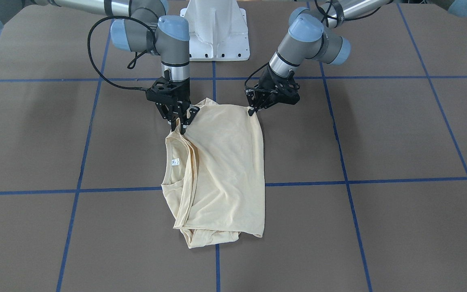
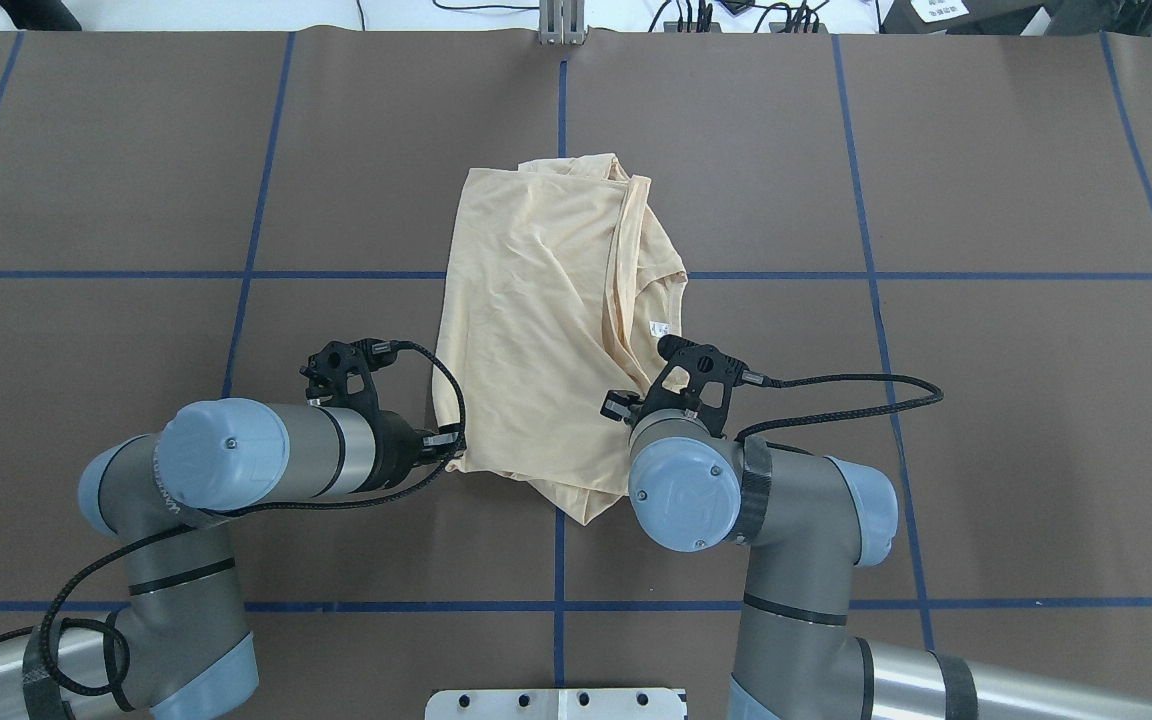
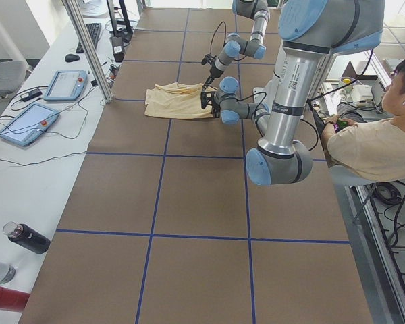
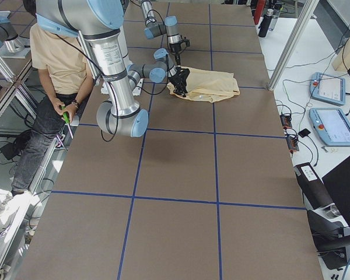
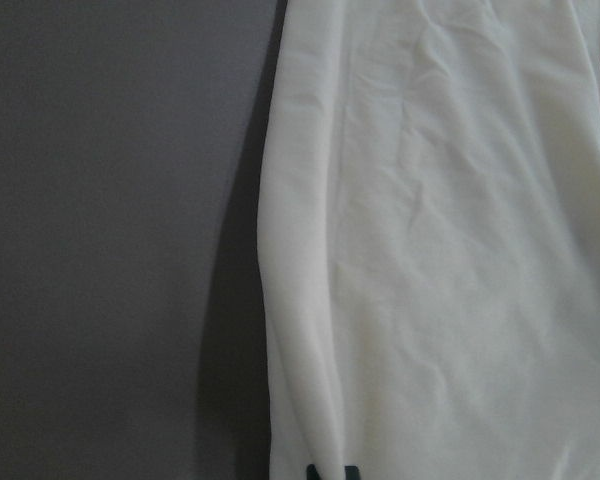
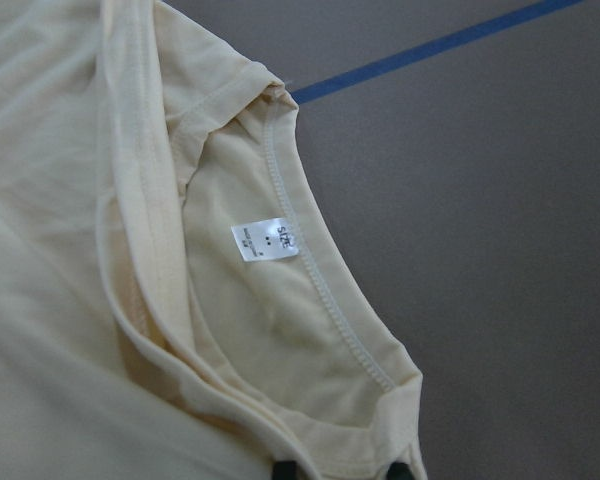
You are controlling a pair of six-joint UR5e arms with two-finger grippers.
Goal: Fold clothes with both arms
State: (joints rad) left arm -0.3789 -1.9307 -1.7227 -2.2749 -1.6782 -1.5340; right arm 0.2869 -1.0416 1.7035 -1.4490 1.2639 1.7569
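The pale cream-yellow shirt (image 1: 225, 170) lies folded in a rough rectangle at the table's middle (image 2: 536, 320), print hidden. Its ribbed collar with the white neck label (image 6: 265, 240) shows on the side of my right arm (image 1: 174, 162). My left gripper (image 1: 252, 110) is shut on the shirt's near corner; in the left wrist view its tips (image 5: 332, 472) pinch the cloth edge. My right gripper (image 1: 178, 127) is closing on the cloth by the collar, still partly open. In the overhead view the right gripper is visible just above its wrist.
The brown table (image 1: 379, 134) has a grid of blue tape lines. The white pedestal base (image 1: 217, 32) stands just behind the grippers. An operator (image 3: 371, 142) sits by the robot's side. Tablets (image 3: 27, 121) and bottles (image 3: 27, 237) lie on the side bench.
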